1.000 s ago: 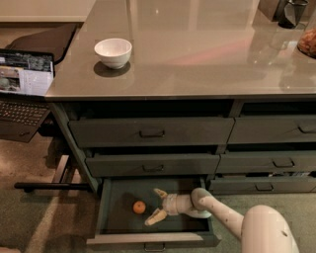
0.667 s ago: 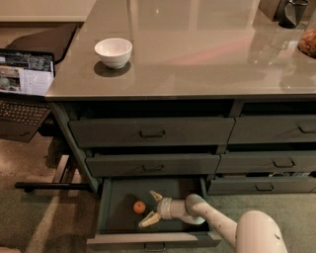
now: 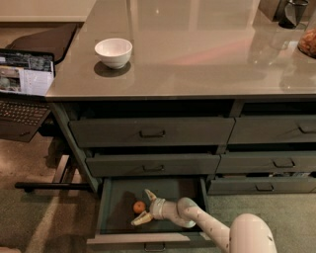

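My gripper [image 3: 143, 207] reaches into the pulled-out bottom drawer [image 3: 148, 239] on the left side of the cabinet. It is open, its two pale fingers [image 3: 140, 219] spread apart. A small orange [image 3: 139, 207] lies on the drawer floor between the fingertips, close to them; contact cannot be made out. The white arm [image 3: 207, 225] comes in from the lower right. A white bowl [image 3: 113, 52] stands on the grey countertop [image 3: 197, 54] far above.
Closed drawers [image 3: 150, 132] sit above and to the right of the pulled-out one. A laptop [image 3: 22, 86] rests on a low stand at the left. Dark objects [image 3: 291, 12] and an orange-brown item [image 3: 308, 42] occupy the counter's far right corner.
The gripper has moved left across the drawer toward the orange, so the fruit now lies between its spread fingers. The orange has stayed in place.
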`<action>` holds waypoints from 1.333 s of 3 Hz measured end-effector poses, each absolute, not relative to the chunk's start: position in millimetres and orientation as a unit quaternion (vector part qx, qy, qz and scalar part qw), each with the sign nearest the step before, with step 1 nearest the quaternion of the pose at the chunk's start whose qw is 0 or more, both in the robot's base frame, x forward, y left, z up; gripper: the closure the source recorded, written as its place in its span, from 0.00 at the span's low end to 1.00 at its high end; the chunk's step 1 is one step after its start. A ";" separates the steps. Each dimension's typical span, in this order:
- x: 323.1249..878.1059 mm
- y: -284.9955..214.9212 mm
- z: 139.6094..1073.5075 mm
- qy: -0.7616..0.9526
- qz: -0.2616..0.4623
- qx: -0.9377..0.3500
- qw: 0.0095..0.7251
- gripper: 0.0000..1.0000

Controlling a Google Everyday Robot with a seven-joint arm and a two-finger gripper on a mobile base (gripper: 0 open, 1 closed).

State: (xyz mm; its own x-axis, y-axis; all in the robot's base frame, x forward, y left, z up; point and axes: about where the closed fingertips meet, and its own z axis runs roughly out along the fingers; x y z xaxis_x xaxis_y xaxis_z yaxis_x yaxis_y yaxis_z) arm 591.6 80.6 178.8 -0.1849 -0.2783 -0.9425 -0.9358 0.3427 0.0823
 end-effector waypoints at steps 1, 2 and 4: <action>597.6 85.7 177.9 0.680 0.342 -0.451 0.466 0.00; 603.5 89.8 179.6 0.673 0.330 -0.467 0.469 0.00; 611.6 93.3 173.3 0.664 0.300 -0.513 0.453 0.00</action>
